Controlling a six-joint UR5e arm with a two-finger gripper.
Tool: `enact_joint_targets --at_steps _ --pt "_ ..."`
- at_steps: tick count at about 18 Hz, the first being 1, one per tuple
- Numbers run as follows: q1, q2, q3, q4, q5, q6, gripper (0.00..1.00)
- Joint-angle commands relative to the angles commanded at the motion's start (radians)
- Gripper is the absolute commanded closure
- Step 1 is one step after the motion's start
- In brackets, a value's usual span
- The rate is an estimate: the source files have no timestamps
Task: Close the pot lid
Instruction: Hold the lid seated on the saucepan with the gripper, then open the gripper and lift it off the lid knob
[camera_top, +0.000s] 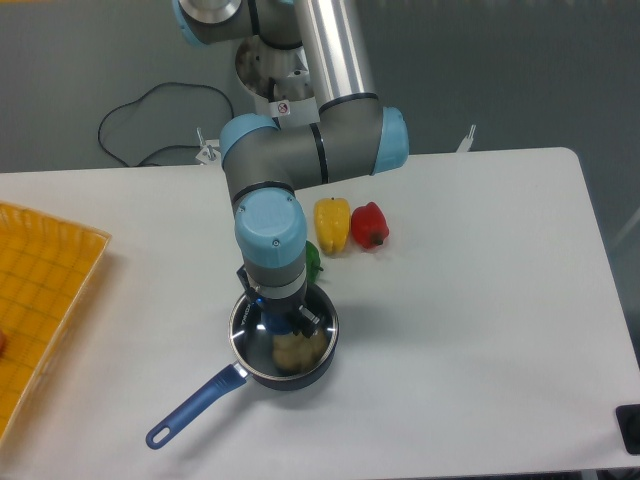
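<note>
Saucepan sat near front-centre of white table, blue handle pointing front-left. Glass lid lay over pan, metal rim in line with pan rim; pale lump visible through glass. Gripper was straight above lid centre, at blue knob; fingertips visible, part open; grasp: couldn't tell. Yellow pepper, red pepper behind pan; green one mostly hidden by wrist. Orange tray at left edge.
</note>
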Motion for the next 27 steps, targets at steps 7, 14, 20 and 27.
enact_joint_targets --at_steps 7,14,20,27 --pt "0.0 0.0 0.0 0.0 0.0 0.0 0.49" --pt "0.0 0.0 -0.003 0.0 0.0 0.002 0.27" --pt "0.0 0.002 -0.003 0.002 0.0 0.002 0.25" --pt "-0.002 0.02 -0.005 0.0 -0.002 0.0 0.0"
